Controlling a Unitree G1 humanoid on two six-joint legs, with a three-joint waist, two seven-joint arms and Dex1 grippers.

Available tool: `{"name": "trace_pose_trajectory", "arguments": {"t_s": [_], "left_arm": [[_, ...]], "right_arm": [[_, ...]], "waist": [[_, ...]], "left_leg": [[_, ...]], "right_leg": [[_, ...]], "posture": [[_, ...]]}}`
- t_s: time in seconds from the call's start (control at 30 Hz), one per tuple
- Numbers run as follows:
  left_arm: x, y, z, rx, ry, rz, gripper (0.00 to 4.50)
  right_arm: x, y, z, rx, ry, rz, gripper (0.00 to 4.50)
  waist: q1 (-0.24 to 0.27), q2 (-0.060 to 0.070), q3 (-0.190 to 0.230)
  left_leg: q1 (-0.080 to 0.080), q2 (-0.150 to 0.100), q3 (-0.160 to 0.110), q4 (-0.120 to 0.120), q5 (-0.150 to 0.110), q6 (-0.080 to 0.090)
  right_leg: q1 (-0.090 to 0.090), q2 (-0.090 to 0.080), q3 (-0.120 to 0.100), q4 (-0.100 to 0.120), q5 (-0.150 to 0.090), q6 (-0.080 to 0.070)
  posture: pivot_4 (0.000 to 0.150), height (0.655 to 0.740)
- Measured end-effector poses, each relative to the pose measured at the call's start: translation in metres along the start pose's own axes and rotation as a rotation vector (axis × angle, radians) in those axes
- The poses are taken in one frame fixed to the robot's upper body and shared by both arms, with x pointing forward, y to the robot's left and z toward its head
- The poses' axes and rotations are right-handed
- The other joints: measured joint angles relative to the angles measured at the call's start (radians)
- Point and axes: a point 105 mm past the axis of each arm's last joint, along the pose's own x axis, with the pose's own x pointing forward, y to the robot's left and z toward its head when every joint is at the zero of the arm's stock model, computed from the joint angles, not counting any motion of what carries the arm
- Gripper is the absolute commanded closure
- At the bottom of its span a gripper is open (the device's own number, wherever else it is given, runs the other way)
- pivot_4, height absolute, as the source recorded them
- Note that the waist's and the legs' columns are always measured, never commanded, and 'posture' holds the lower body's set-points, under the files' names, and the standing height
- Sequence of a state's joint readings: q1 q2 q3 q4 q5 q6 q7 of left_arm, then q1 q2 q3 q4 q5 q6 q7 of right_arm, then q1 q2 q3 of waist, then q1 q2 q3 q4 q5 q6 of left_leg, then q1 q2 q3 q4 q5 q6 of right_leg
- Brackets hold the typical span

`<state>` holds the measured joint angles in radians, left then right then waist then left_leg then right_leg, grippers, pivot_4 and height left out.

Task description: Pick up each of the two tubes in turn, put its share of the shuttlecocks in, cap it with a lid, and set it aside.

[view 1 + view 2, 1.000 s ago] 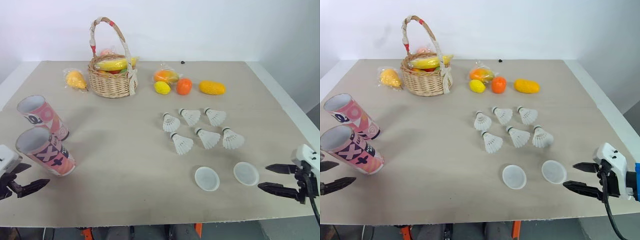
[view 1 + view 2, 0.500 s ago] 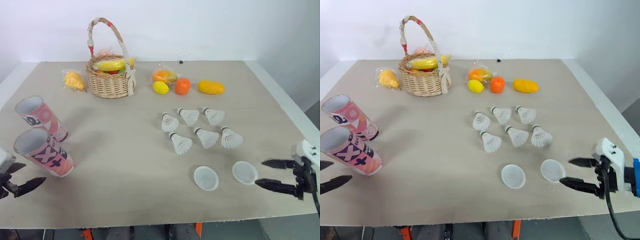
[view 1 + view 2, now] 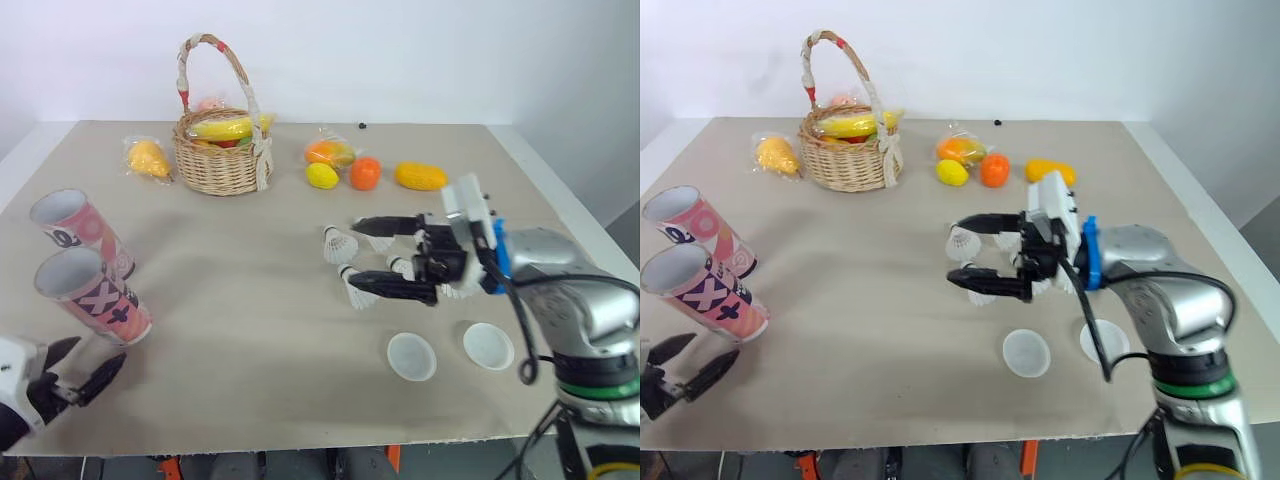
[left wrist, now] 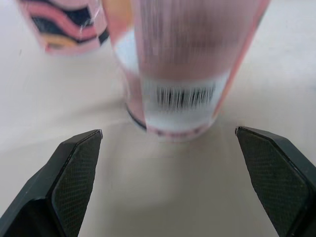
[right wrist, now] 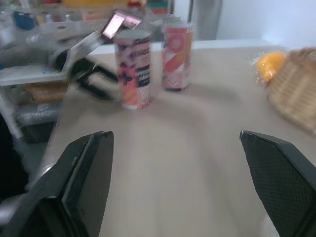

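Left gripper at near bench edge: jaws wide open, empty, just short of near tube. The tube is pink, black-patterned, upright, mouth open. Second tube stands behind. Right gripper: jaws wide open, empty, over shuttlecocks; contact unclear.

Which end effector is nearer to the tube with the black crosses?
Left. The left end effector sits open just in front of the tube, on the robot's side. The right end effector is open over the shuttlecocks, far to the tube's right.
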<state>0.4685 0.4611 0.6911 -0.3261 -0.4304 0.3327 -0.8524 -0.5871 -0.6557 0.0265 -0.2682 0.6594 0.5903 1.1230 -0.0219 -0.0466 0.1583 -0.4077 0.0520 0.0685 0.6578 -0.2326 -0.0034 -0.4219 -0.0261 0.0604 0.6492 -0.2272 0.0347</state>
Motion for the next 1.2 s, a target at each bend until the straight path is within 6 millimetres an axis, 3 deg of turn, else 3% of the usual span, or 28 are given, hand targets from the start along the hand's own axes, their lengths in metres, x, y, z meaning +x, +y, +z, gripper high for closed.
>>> {"name": "trace_pose_trajectory", "arguments": {"t_s": [0.1,0.3,0.53,0.77,1.1,1.13,1.2], "left_arm": [[0.009,-0.008,-0.003,0.002,-0.076,0.037,0.00],[0.031,0.000,-0.007,0.003,-0.128,0.076,0.00],[0.057,0.011,0.004,-0.002,-0.218,0.104,0.00],[0.086,0.012,0.016,0.000,-0.280,0.092,0.00],[0.091,0.010,0.017,0.015,-0.285,0.080,0.00],[0.091,0.011,0.017,0.016,-0.284,0.080,0.56],[0.091,0.011,0.016,0.016,-0.281,0.075,1.19]], "right_arm": [[0.014,-0.002,-0.016,0.015,0.010,0.046,0.13],[0.034,0.002,-0.029,0.013,0.001,0.120,0.13],[0.053,0.009,-0.026,-0.042,-0.003,0.187,0.13],[0.058,0.010,-0.029,-0.034,-0.006,0.172,0.13],[0.057,0.012,-0.032,-0.033,0.004,0.148,0.13],[0.057,0.012,-0.033,-0.029,0.006,0.146,0.00],[0.056,0.012,-0.036,-0.016,0.012,0.139,0.00]], "waist": [[0.003,-0.001,-0.001],[-0.001,0.001,-0.002],[0.002,0.002,-0.003],[0.003,0.005,-0.004],[0.002,0.007,-0.005],[0.002,0.007,-0.005],[0.002,0.007,-0.005]], "left_leg": [[0.000,0.000,0.000,0.000,0.000,0.000],[0.002,0.002,0.001,0.000,0.001,0.000],[0.002,0.002,0.000,0.000,0.002,-0.001],[0.002,0.001,0.001,0.001,0.003,-0.001],[0.002,0.001,0.001,0.001,0.003,-0.001],[0.002,0.001,0.001,0.001,0.003,-0.001],[0.002,0.001,0.001,0.001,0.003,-0.001]], "right_leg": [[0.001,0.001,-0.002,0.000,0.000,-0.001],[0.000,0.006,-0.002,0.002,0.003,-0.005],[0.000,0.006,-0.004,0.004,0.003,-0.005],[0.001,0.005,-0.004,0.004,0.004,-0.004],[0.001,0.005,-0.003,0.004,0.004,-0.004],[0.001,0.005,-0.003,0.004,0.004,-0.004],[0.001,0.005,-0.003,0.004,0.004,-0.004]], "posture": [[0.150,0.7400],[0.150,0.7400],[0.150,0.7400],[0.150,0.7400],[0.150,0.7400],[0.150,0.7400],[0.150,0.7400]]}}
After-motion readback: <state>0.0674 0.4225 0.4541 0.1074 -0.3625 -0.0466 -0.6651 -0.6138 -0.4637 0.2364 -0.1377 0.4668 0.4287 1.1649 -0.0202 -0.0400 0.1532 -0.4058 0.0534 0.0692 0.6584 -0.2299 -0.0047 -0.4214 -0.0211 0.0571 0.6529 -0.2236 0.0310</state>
